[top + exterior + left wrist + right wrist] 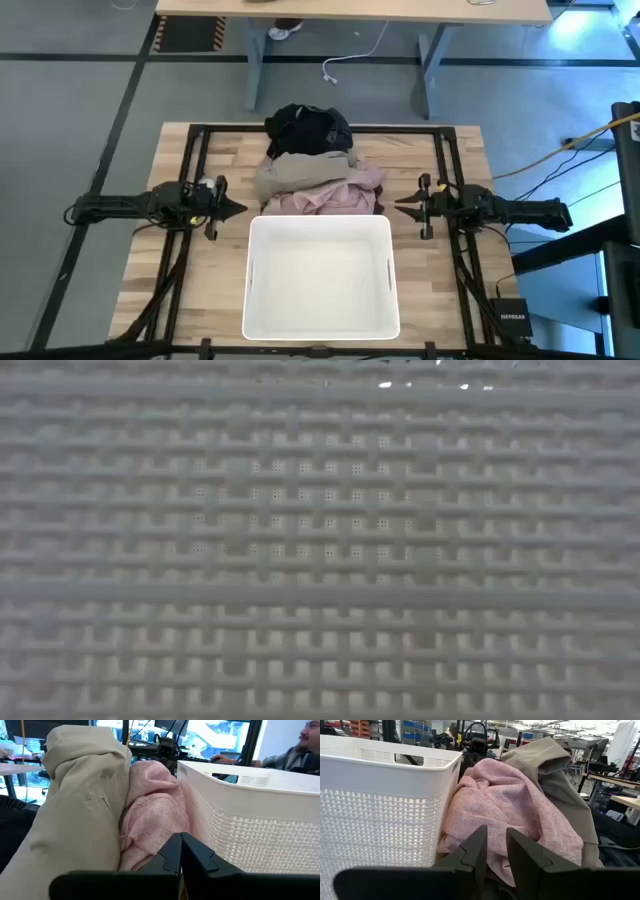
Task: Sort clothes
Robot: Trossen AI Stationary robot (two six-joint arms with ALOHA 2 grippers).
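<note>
Three garments are heaped on the desk [200,290] just beyond the far rim of the white bin [320,325], which looks empty from above. The pale pink garment [330,197] lies nearest the bin and touches its far wall, the olive-khaki garment [300,168] is draped over it, and the black garment [308,128] sits at the far end of the pile.

The heap lies between the two arms, on the line their fingers point along. The left gripper [240,209] waits at the left of the pile, aimed rightward at it; the right gripper [400,207] waits at the right, aimed leftward. Both stand near the heap but apart from it, holding nothing. The left fingers are pressed together at the tips, while the right fingers stand slightly parted, with a narrow slot between them.

The pile runs long from near to far, across both lines of approach. The pink cloth spills toward the right side, so the right gripper looks slightly nearer to it, and a short inward reach would probably meet it first. The khaki fold faces the left gripper.
</note>
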